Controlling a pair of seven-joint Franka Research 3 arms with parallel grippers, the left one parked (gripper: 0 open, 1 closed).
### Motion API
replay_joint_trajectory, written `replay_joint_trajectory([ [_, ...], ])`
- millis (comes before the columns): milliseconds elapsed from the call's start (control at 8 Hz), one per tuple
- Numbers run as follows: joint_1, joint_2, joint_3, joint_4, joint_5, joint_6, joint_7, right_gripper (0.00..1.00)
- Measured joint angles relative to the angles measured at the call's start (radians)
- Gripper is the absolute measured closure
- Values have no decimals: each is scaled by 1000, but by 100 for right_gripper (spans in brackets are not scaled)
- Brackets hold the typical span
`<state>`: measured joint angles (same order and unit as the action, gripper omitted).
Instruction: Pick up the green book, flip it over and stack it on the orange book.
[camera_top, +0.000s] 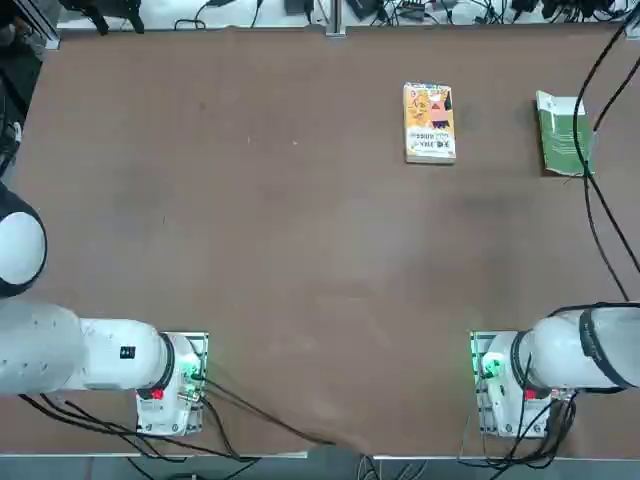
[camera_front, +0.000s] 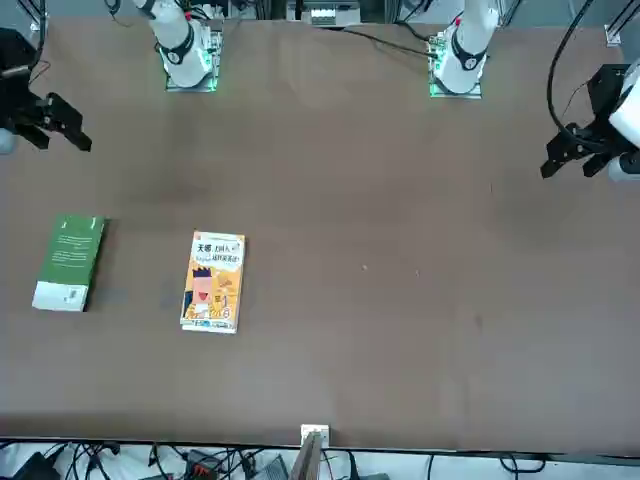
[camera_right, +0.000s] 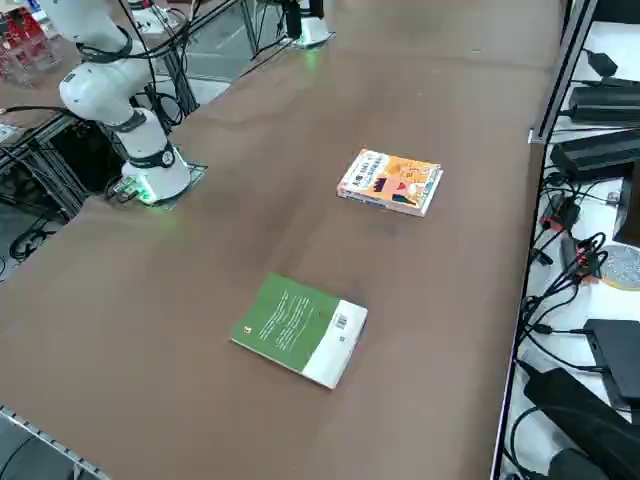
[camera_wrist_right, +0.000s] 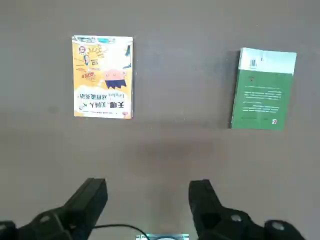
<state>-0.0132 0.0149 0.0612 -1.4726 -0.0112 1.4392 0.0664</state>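
Observation:
The green book (camera_top: 563, 135) lies flat near the table's far right, its green cover with a white band up (camera_right: 298, 328). The orange book (camera_top: 429, 122) lies flat a short way to its left, illustrated cover up (camera_right: 390, 181). The two books are apart and roughly parallel. In the front view my right gripper (camera_front: 58, 132) hangs high over the right side of the table, nearer the robot than the green book (camera_front: 70, 262). The wrist view looks down on both books (camera_wrist_right: 262, 90) (camera_wrist_right: 103, 76). There my right gripper (camera_wrist_right: 147, 197) is open, its fingers (camera_wrist_right: 92, 200) holding nothing.
The brown table (camera_top: 300, 250) is bare around the books. My right arm's base (camera_top: 510, 385) stands at the near right edge. A black cable (camera_top: 592, 200) passes above the green book in the top view. Cables and boxes (camera_right: 590, 300) lie past the table's far edge.

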Motion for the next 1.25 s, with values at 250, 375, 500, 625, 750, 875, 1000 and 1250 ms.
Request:
replay_joint_trajectory([
  [250, 1, 0, 3, 0, 0, 0, 0, 0],
  [375, 1, 1, 3, -1, 0, 0, 0, 0],
  [500, 2, 4, 4, -6, -31, 0, 0, 0],
  [625, 7, 20, 5, -15, -93, 3, 1, 0],
  [750, 18, 56, 6, -24, -155, 17, 7, 0],
  [875, 27, 105, 7, -30, -213, 47, 31, 0],
  [1000, 35, 161, 7, -34, -276, 83, 74, 0],
  [1250, 53, 276, 8, -38, -420, 152, 169, 0],
])
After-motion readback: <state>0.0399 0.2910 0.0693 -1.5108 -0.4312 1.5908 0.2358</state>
